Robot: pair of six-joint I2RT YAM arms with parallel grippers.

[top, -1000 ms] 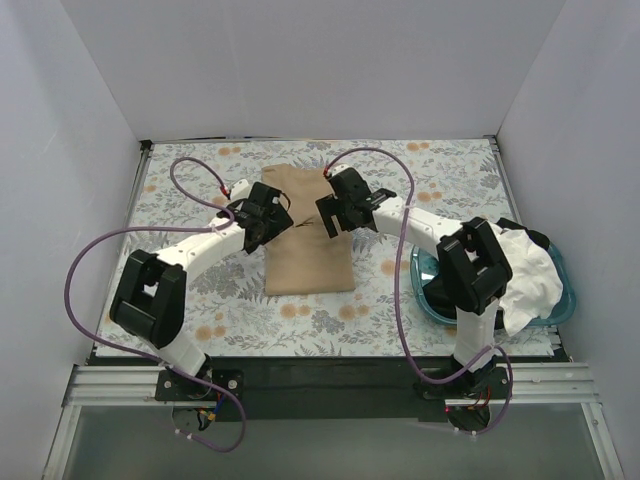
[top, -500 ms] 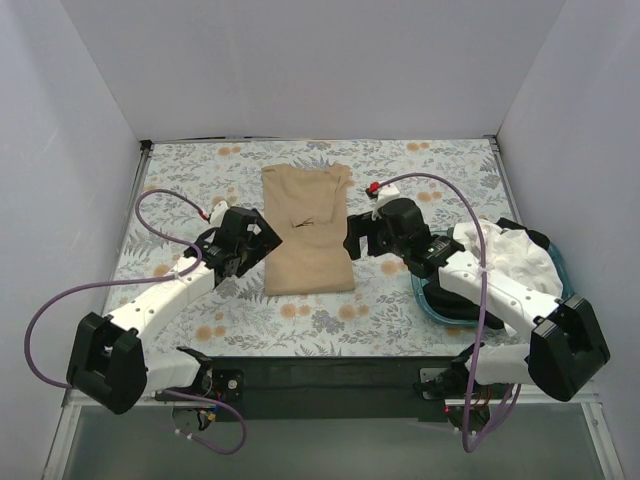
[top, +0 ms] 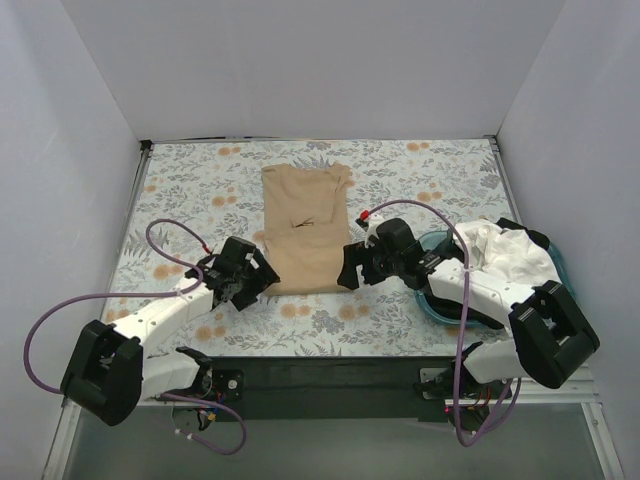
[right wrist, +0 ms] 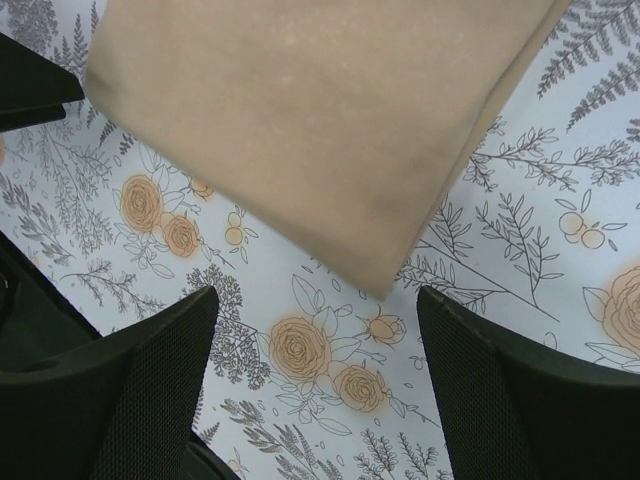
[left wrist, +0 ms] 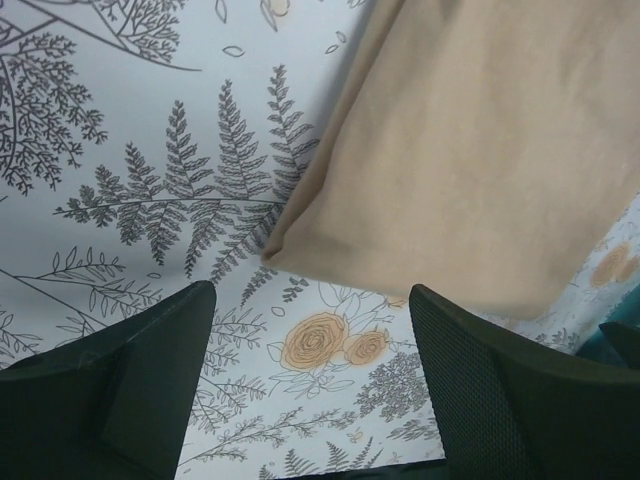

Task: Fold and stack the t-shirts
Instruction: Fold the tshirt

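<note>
Tan t-shirt (top: 305,225) lies mid-scene on the table (top: 190,190), long axis near-to-far. Both claws gape empty: left gripper (top: 250,278) at its near-left corner, right gripper (top: 352,268) at near-right, hem just beyond each.

in your left wrist view the tan shirt (left wrist: 480,150) runs off the top and right edges, leaving you both near corners. the left gripper (left wrist: 310,320) has its fingers cut by the bottom edge. in your right wrist view the shirt runs past the top edge, and a black shape (right wrist: 30,85) is cut off at the left. from above, the left gripper and the right gripper (top: 352,272) are beside the shirt's near corners and show their own fingertips. the white shirt (top: 515,262) and right arm (top: 470,285) hide most of the teal basin (top: 432,298); the black shirt (top: 512,228) shows only as a sliver. a dark mark (top: 300,222) on the tan cloth is too small to tell.
</note>
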